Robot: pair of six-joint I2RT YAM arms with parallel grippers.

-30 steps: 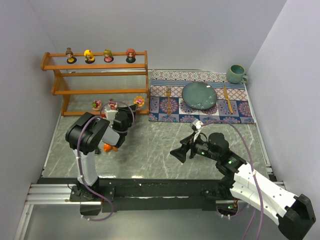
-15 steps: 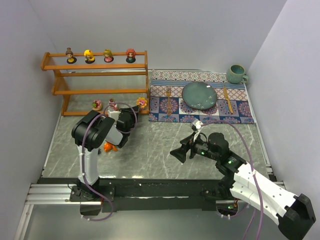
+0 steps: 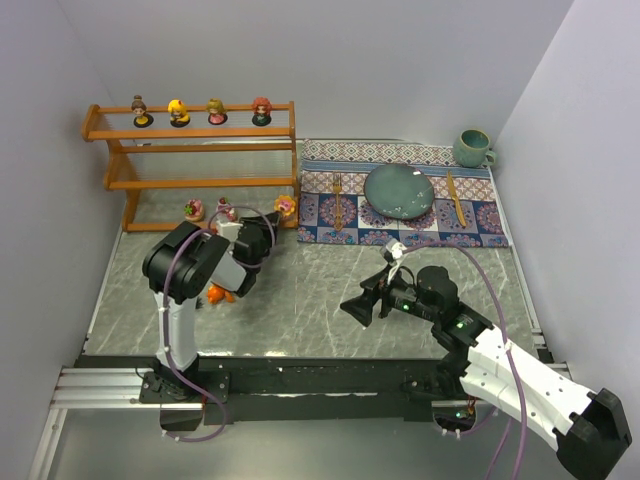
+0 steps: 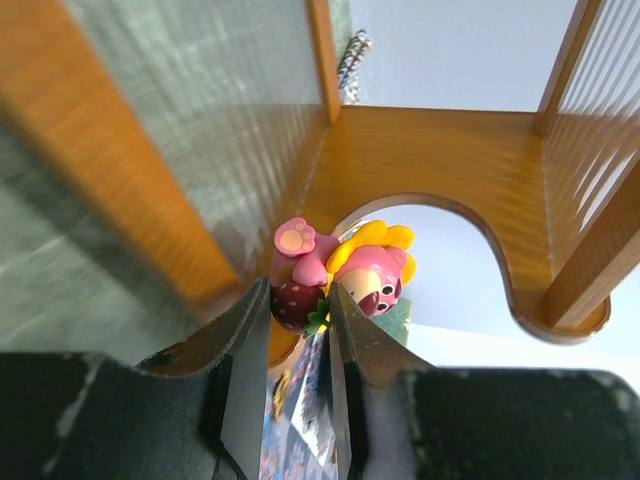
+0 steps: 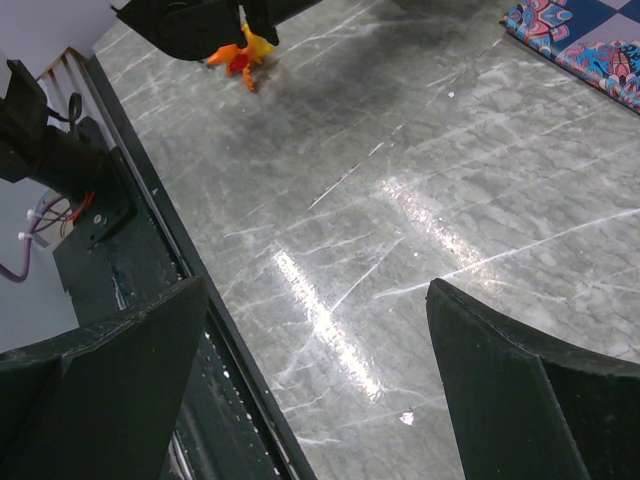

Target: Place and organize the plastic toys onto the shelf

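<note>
Pink toy: pinched by its lower part in the left gripper, whose jaws are clamped on it at the tips only. You hold it just before the shelf, at the arched end panel of the lower right corner.

Risk, as judged from here: so shallow a hold may let the toy twist or drop if it brushes the panel or a post.

Only the left wrist view shows the grip up close. Only the top view shows four dolls on the top tier and two toys at the shelf's foot. The right wrist view shows an orange toy on the table under the left arm, which could knock it. The right gripper hovers, jaws apart, holding nothing.
</note>
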